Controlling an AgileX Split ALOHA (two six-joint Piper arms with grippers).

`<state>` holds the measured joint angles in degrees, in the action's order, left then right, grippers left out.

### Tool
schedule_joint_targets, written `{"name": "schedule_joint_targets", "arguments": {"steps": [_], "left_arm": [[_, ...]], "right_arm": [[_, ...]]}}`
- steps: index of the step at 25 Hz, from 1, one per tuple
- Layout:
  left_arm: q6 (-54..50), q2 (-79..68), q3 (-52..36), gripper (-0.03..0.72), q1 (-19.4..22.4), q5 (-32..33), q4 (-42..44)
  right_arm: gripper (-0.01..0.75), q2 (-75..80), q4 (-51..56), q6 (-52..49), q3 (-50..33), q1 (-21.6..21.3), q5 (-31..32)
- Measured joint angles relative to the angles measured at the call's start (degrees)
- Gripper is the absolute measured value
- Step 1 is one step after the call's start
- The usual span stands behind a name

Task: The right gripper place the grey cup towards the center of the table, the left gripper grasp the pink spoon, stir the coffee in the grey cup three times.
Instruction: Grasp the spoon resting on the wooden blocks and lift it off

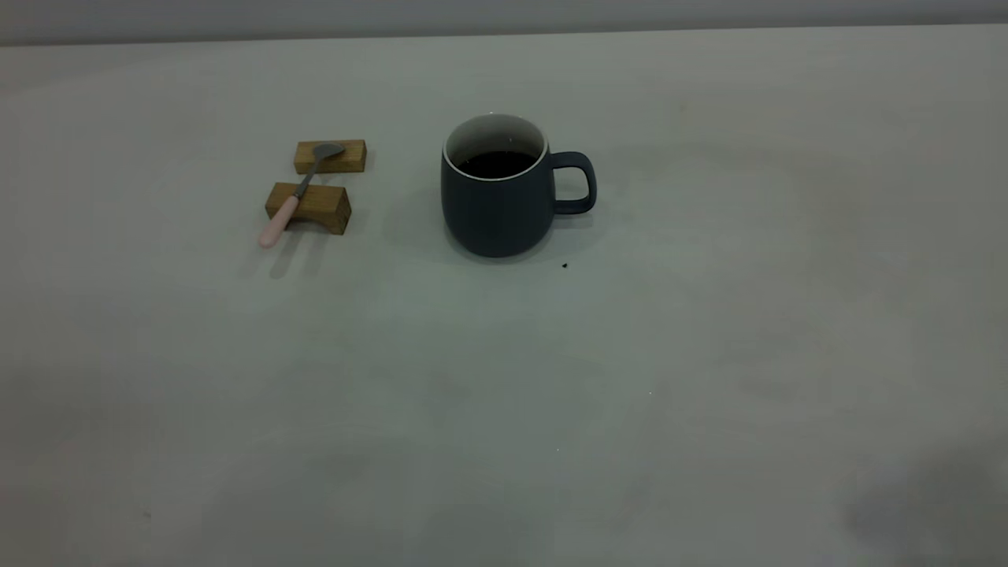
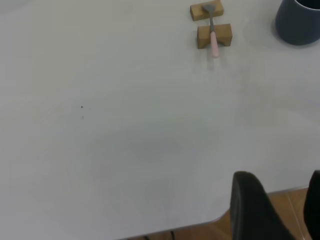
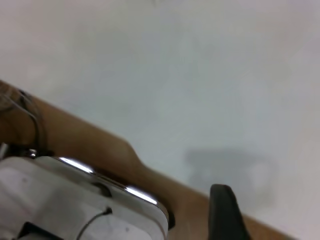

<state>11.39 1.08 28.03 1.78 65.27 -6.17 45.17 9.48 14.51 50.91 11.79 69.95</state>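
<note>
Tool-wise, our left tool [image 2: 274, 210] hangs at the worktop [image 1: 709, 354] edge, fingers apart, holding nothing; right tool [image 3: 227, 212], part open and empty. Nothing started yet, we reckon. Grey cup [image 1: 498, 197] sits mid-worktop with coffee [image 1: 498, 163], pink spoon [image 1: 293, 201] across two wooden blocks [image 1: 311, 206] nearby; next the right reaches for the cup.

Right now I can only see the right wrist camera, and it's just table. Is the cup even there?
Observer: Yes. The grey cup stands upright near the middle of the table in the exterior view, with its handle toward that view's right.
Operator: Is there coffee in it?
Observer: Yes, dark coffee sits below the white rim.
Operator: And the spoon?
Observer: The pink spoon lies across two wooden blocks, left of the cup in the exterior view, with nothing holding it.
</note>
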Motion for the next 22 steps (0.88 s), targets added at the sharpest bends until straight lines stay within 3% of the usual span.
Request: {"name": "schedule_joint_targets", "arguments": {"steps": [4,8,15,22], "left_arm": [[0.00,0.00,0.00,0.332,0.00,0.00,0.00],[0.00,0.00,0.00,0.332,0.00,0.00,0.00],[0.00,0.00,0.00,0.332,0.00,0.00,0.00],[0.00,0.00,0.00,0.332,0.00,0.00,0.00]], "right_arm": [[0.491,-9.57,-0.93,-3.20,-12.89,0.00,-5.17],[0.491,-16.43,-1.26,-3.80,-22.45,0.00,-6.36],[0.491,-27.69,-1.95,-4.56,-24.04,-0.59,-6.07],[0.491,-40.40,-2.04,-4.81,-24.04,-4.98,-5.72]]}}
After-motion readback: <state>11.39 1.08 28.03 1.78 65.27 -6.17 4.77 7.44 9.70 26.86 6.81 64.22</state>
